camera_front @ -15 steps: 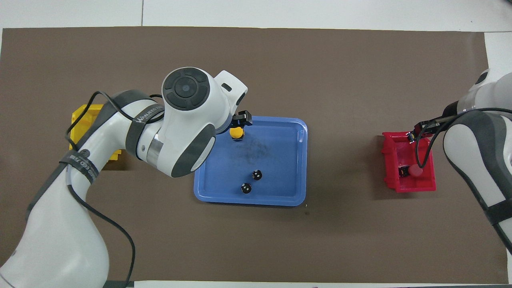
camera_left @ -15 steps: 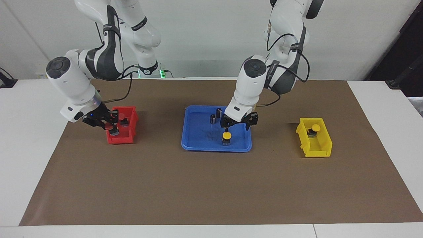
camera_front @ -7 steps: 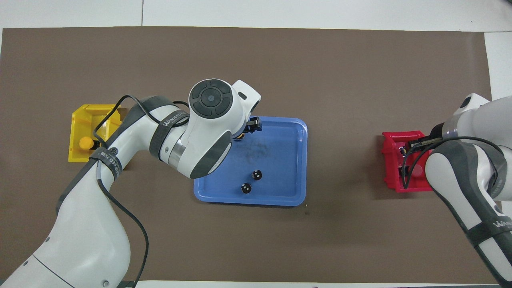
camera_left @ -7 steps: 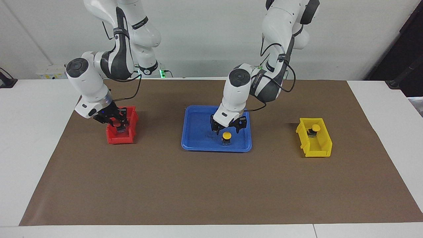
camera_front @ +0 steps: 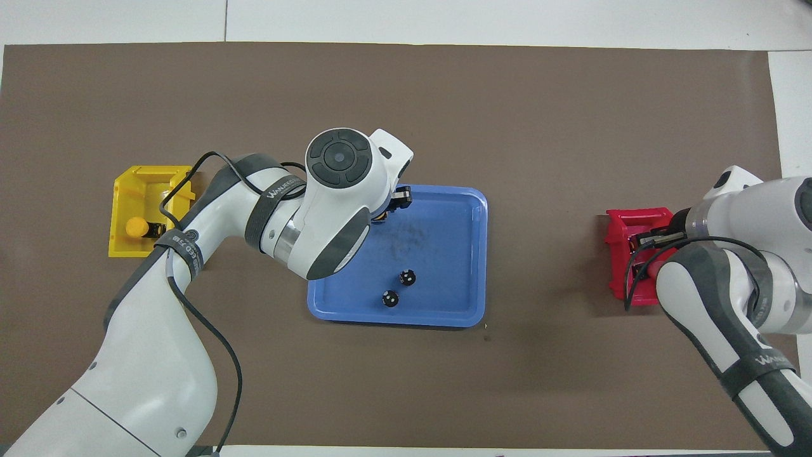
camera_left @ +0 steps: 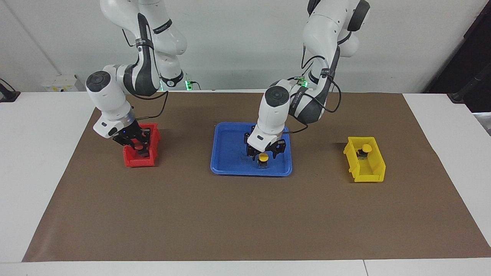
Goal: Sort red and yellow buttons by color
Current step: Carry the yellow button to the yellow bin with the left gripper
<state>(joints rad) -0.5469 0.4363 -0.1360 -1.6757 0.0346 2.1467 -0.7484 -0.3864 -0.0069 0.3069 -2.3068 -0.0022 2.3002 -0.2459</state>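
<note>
While the left gripper [camera_left: 263, 152] is reaching steeply down into the blue tray [camera_left: 230, 153], its fingers are standing apart on either side of a yellow button [camera_left: 263, 158], cap not yet clamped. This button is sitting in the tray's corner farthest from the robots, toward the left arm's end of the bench. The left arm is bending at the elbow over the tray, wrist pointing almost straight down; in the overhead view its housing is hiding nearly all of the button.

Two small dark cylinders [camera_front: 399, 287] are standing in the tray nearer to the robots, clear of the gripper.

The right gripper [camera_left: 139, 147] is dipping into the red bin [camera_left: 132, 161] near the right arm's end of the bench, forearm leaning in from above. It is gripping a red button [camera_left: 137, 145] by its base. Whether another red button is lying under it, I cannot tell.

The second yellow button [camera_left: 365, 150] is lying in the yellow bin [camera_left: 370, 174] toward the left arm's end, well apart from both grippers. Brown paper [camera_left: 245, 214] is covering the bench.
</note>
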